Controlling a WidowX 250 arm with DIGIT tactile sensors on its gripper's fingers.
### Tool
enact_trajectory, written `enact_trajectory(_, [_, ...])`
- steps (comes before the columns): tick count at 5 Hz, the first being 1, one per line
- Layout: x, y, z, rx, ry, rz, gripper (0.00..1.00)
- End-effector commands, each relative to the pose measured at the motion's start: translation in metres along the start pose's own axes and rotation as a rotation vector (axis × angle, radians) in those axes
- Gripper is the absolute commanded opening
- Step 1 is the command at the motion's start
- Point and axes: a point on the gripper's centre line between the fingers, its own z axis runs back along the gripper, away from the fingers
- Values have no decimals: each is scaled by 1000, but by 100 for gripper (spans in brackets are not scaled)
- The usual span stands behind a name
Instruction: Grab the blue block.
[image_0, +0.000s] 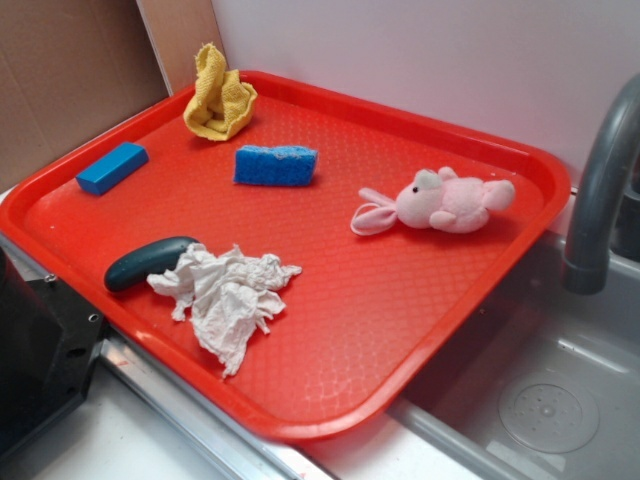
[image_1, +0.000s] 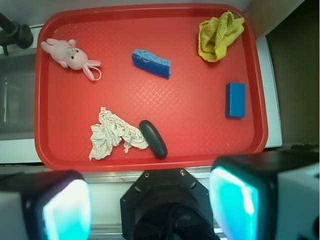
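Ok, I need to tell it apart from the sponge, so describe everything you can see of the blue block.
The blue block is a small, smooth, bright-blue rectangular bar with sharp edges, seemingly hard plastic or painted wood. It lies flat on the red tray near one short edge, in front of the yellow cloth. Nothing touches it but the tray. The claw is open and off the tray.

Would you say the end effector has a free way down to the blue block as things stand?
Probably yes. The blue block lies alone near the tray edge, apart from the yellow cloth and sponge, nothing on top. The end effector is open above the tray's near side.
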Motion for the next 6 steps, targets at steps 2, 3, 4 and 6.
enact_trajectory(2, [8, 52, -49, 28, 35, 83, 100])
enact_trajectory(3, [7, 99, -103, -76, 27, 113, 100])
enact_trajectory(4, [53, 141, -155, -40, 68, 50, 100])
enact_trajectory(6, [75, 163, -212, 38, 70, -61, 100])
